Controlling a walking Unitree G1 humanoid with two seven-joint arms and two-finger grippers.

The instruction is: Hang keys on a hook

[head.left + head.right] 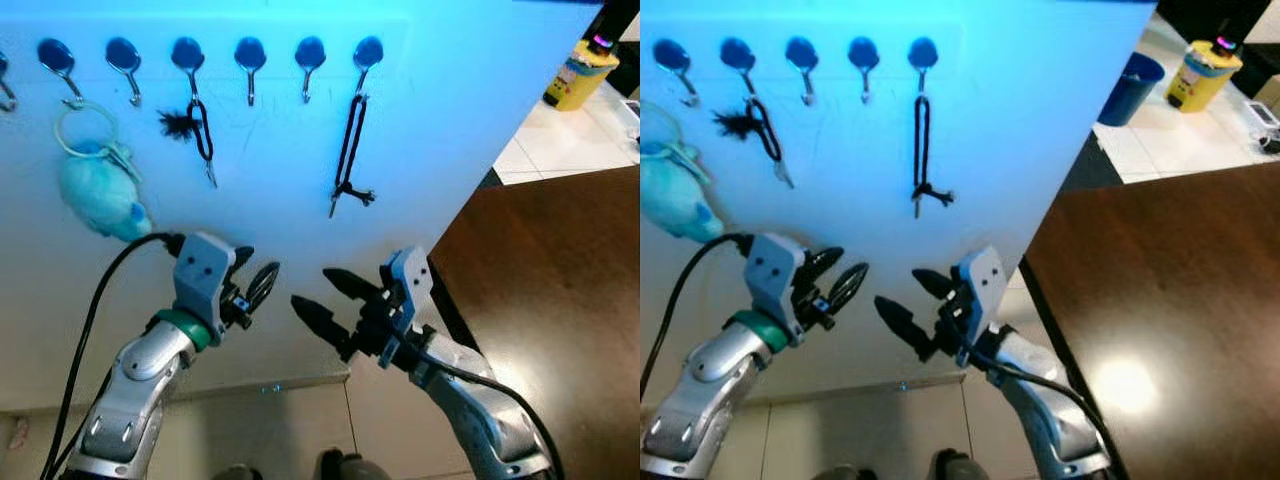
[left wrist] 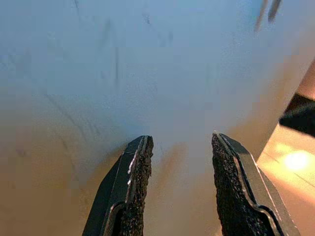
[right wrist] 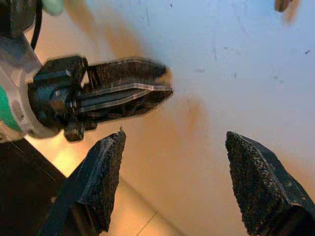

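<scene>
A row of dark hooks [image 1: 249,55] runs along the top of a white board [image 1: 430,120]. A black lanyard with a key [image 1: 350,150] hangs from the rightmost hook [image 1: 367,52]. A black loop with a key and a fuzzy tuft [image 1: 201,130] hangs from another hook. A teal plush keychain [image 1: 100,195] hangs on the left. My left gripper [image 1: 258,266] is open and empty, low in front of the board. My right gripper [image 1: 312,287] is wide open and empty, beside it. The right wrist view shows the left gripper's fingers [image 3: 123,93] close by.
A dark brown table [image 1: 560,300] stands on the right, next to the board's edge. A yellow container [image 1: 578,75] sits on the tiled floor at the far right, a blue bin [image 1: 1135,85] near it. Pale floor tiles [image 1: 260,430] lie below the board.
</scene>
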